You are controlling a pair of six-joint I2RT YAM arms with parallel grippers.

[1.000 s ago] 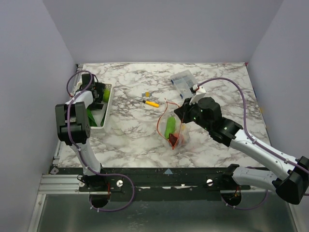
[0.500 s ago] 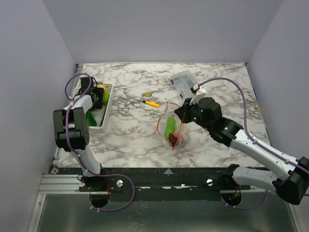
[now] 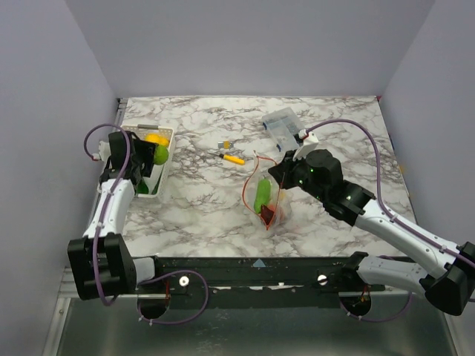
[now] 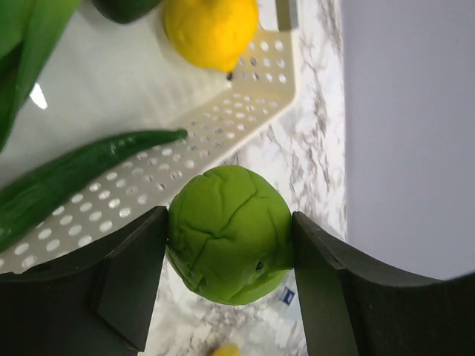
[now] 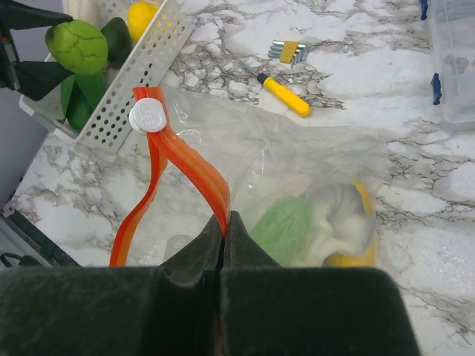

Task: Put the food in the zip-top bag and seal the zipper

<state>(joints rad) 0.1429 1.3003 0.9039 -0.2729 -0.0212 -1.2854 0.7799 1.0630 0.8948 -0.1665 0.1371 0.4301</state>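
Note:
My left gripper (image 4: 228, 256) is shut on a round green toy vegetable (image 4: 228, 233) and holds it above the white perforated basket (image 3: 165, 165); it also shows in the top view (image 3: 160, 154) and right wrist view (image 5: 77, 46). A yellow lemon (image 4: 211, 30) and a long green pepper (image 4: 70, 182) lie in the basket. My right gripper (image 5: 225, 222) is shut on the orange-red zipper (image 5: 185, 167) of the clear zip-top bag (image 5: 297, 185), holding its mouth up. Green, white and yellow food lies inside the bag (image 3: 261, 196).
A yellow stick-like tool (image 3: 234, 158) and small metal keys (image 5: 288, 52) lie behind the bag. A small rigid clear box with blue edges (image 3: 280, 123) stands at the back right. The left wall is close to the basket.
My left arm has drawn toward the front and lifted, raising the green toy vegetable out of the basket. The right gripper and bag have stayed put.

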